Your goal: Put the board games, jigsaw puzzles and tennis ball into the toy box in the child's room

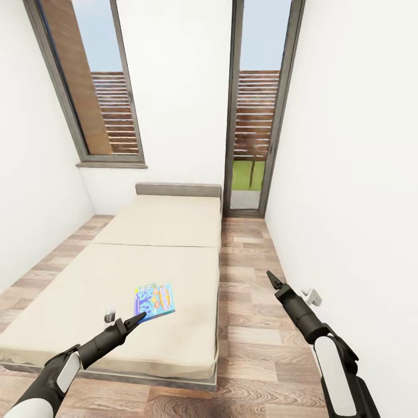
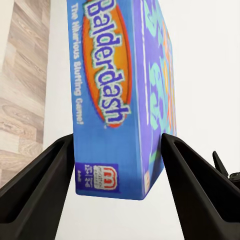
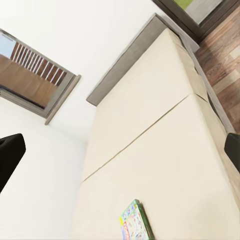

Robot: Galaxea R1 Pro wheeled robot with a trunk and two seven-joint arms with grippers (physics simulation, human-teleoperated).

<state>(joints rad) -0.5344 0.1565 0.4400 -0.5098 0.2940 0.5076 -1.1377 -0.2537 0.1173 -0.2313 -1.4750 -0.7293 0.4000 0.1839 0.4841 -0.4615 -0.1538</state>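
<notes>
Left wrist view, left gripper jaws clamping blue board game, right gripper jaws spread wide, empty

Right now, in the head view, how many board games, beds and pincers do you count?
board games: 2
bed: 1
pincers: 2, the left pincer and the right pincer
Total: 5

**Surfaces and finishes in the bedroom**

The bed wears a matt cream cloth mattress over a dull grey frame. The floor is wood plank with visible grain. The blue board game looks like smooth printed cardboard with a slight sheen. The left gripper has matt black fingers. Walls are plain matt white.
</notes>
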